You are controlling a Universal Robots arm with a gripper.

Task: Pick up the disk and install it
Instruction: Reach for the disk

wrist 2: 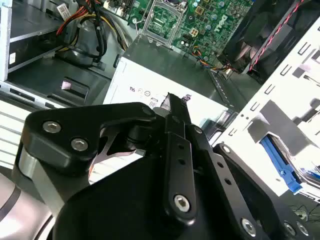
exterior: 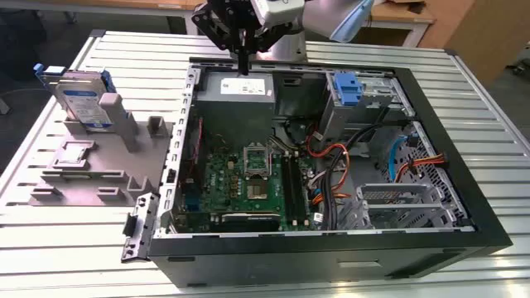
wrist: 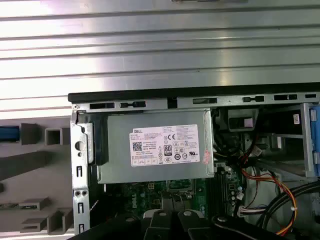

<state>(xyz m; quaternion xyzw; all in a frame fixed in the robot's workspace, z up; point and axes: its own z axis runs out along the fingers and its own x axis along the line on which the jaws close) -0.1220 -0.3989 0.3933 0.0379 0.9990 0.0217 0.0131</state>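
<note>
The disk [exterior: 80,99], a silver-grey drive with a white-and-blue label in a bright blue bracket, stands upright in a grey holder [exterior: 91,161] at the exterior view's left, outside the computer case [exterior: 331,245]. Its blue bracket edge also shows in the second wrist view [wrist 2: 281,162]. My gripper [exterior: 242,64] hangs at the far edge of the open case, directly over the grey power supply box [exterior: 238,88] with the white sticker. The black fingers [wrist 2: 172,107] are shut together with nothing between them. The gripper is well apart from the disk.
Inside the case lie the green motherboard [exterior: 248,174], orange and black cables [exterior: 331,161] and a metal drive bay holding a bare blue clip [exterior: 346,87]. The case and holder rest on a ribbed metal table [exterior: 74,248]. The case wall [exterior: 178,143] stands between the gripper and the holder.
</note>
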